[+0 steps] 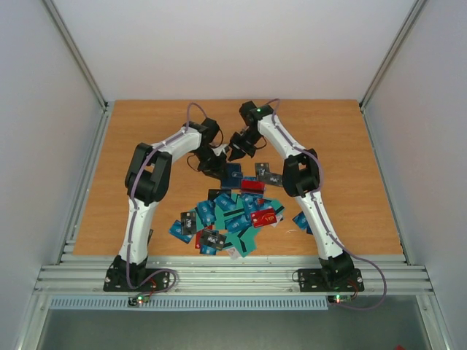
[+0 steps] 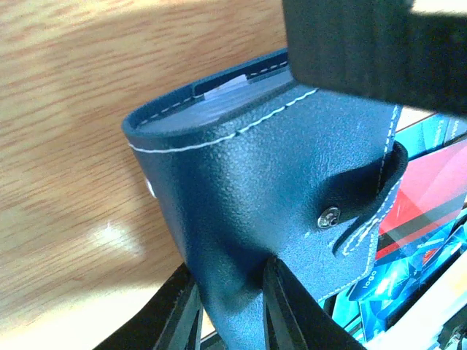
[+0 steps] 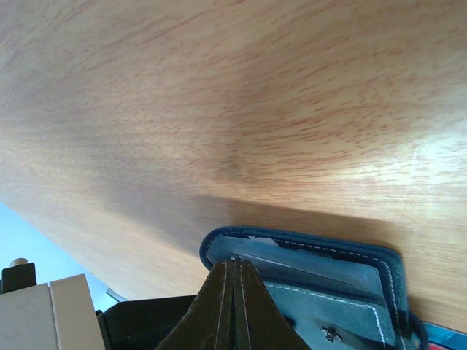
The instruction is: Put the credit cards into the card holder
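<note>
The card holder [image 2: 248, 168], a dark navy case with white stitching and a snap strap, lies nearly flat, snap side up, with my left gripper [image 2: 230, 295] shut on its lower part. Its grey-blue inside [image 3: 328, 288] faces the right wrist camera, with a pale card edge showing in a slot. My right gripper [image 3: 235, 264] is shut, its tips resting at the holder's open top edge; I cannot tell whether a thin card lies between them. From above, both grippers [image 1: 206, 155] [image 1: 233, 152] meet over the holder [image 1: 214, 165]. The credit cards [image 1: 228, 217] lie heaped in blue, teal, black and red.
The wooden table [image 1: 146, 146] is bordered by grey walls on three sides and a metal rail [image 1: 233, 277] at the near edge. A few cards [image 1: 264, 173] lie just behind the heap, under the right arm. Red and teal cards [image 2: 430, 193] show beside the holder.
</note>
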